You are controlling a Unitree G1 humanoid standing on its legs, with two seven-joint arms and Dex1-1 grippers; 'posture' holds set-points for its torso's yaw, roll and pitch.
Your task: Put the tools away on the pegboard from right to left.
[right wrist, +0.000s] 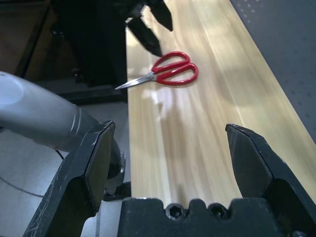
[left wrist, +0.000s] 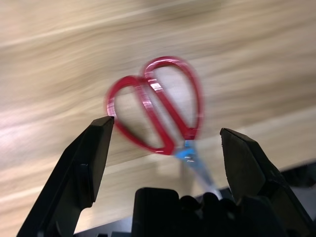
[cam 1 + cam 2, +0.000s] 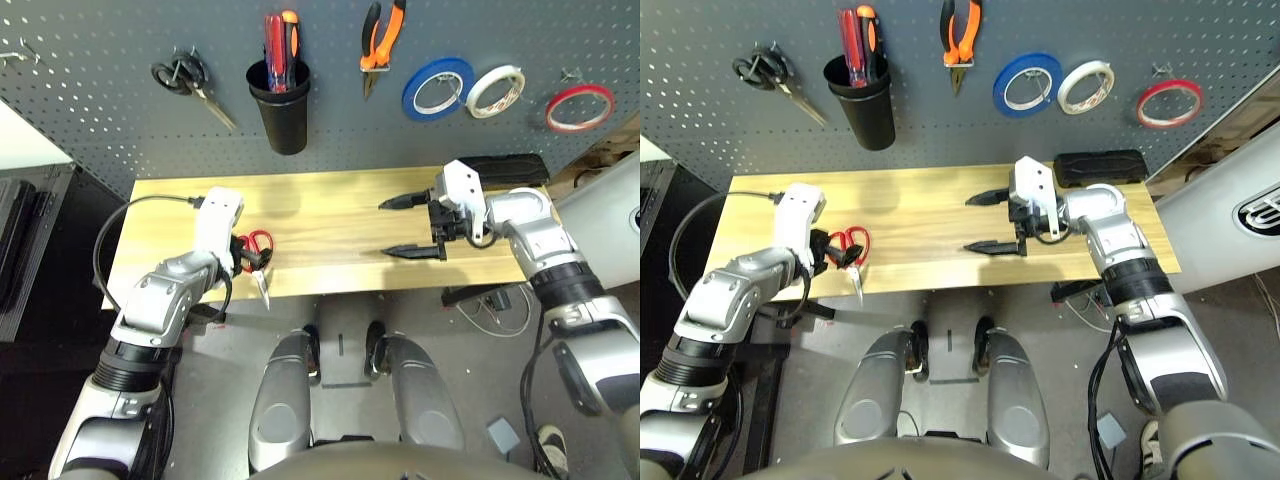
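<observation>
Now | red-handled scissors (image 3: 260,262) flat; blades toward table's near edge

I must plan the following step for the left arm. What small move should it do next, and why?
Probably lower the left tool a little and close it on the red-handled scissors. Its fingers are open on either side of the handles, and the scissors lie flat on the wooden table, the last tool not yet on the pegboard.

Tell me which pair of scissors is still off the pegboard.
The red-handled scissors, lying on the wooden table at the left tool. The black-handled scissors hang on the pegboard.
</observation>
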